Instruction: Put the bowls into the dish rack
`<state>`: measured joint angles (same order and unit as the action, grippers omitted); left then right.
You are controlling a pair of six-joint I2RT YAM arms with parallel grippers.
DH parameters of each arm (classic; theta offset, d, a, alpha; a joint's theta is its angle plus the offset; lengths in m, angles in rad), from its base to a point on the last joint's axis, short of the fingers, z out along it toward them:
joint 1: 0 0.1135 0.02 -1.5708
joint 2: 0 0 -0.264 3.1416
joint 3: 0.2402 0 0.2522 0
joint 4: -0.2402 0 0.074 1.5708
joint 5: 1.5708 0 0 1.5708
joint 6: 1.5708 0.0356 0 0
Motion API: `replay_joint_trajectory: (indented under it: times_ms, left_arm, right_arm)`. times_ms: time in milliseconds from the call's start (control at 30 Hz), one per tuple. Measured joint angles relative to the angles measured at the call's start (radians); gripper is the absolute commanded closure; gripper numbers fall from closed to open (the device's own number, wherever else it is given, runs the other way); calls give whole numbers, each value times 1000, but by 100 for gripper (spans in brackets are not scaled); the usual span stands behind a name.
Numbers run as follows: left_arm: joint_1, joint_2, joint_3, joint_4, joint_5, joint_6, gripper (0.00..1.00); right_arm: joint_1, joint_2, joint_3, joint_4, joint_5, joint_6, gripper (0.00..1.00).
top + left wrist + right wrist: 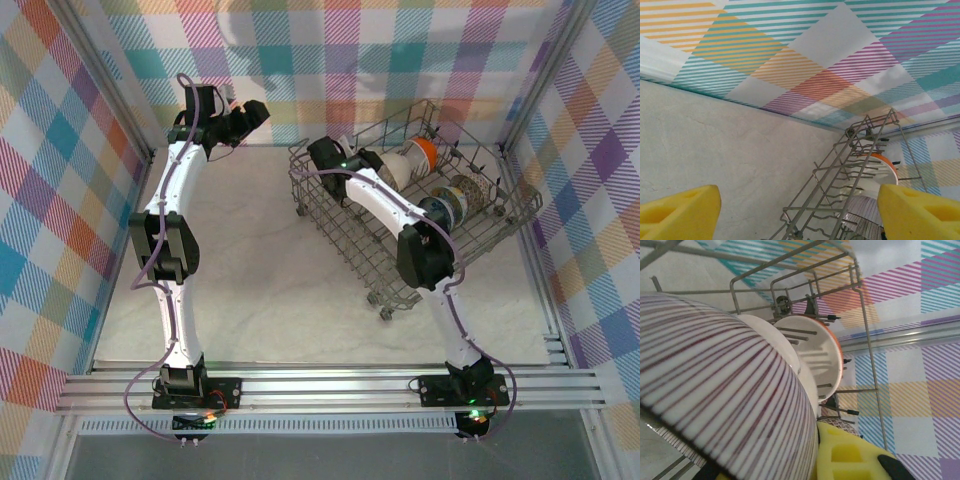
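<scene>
Far left first: left gripper (250, 113) high up by the checked back wall, well apart from everything else. Yellow fingers (680, 212) spread wide in the left wrist view, jaws open and empty, pale table (260, 250) below them.

Across to the centre: a bare stretch of tabletop, then the near corner of the dish rack (345, 240). Grey wire, small wheels underneath, set at an angle on the right half of the table.

Down inside its left end, the right gripper (368, 160), clamped by the look of it on a striped bowl (715, 380). White with thin dark red lines, wall pressed against one yellow pad (845, 455), the other finger hidden behind the bowl. Held on edge among the tines, just beside a plain white bowl (790, 347).

Next along, close against that one, an orange bowl (424, 152), white inside, also on edge, tines poking across its mouth.

Further right, in the nearer row: a blue-and-white patterned bowl (452, 207), standing on edge. Beside it a brown-patterned bowl (483, 190), close to the rack's right wall. Every bowl named here inside the rack.
</scene>
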<state>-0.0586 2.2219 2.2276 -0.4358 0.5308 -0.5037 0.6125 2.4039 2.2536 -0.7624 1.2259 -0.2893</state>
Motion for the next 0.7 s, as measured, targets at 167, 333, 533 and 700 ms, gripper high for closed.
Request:
replay_joint_trajectory:
  times_ms: [167, 333, 533, 700]
  left_arm:
    - [0, 0, 0, 0, 0, 0, 18]
    - [0, 0, 0, 0, 0, 0, 18]
    - [0, 0, 0, 0, 3, 0, 18]
    - [0, 0, 0, 0, 7, 0, 18]
  right_arm:
    - [-3, 19, 32, -15, 18, 20, 100]
    - [-5, 19, 37, -2, 25, 8, 100]
    - [-3, 19, 37, 111, 43, -122, 100]
    - [1, 9, 37, 156, 65, -190, 100]
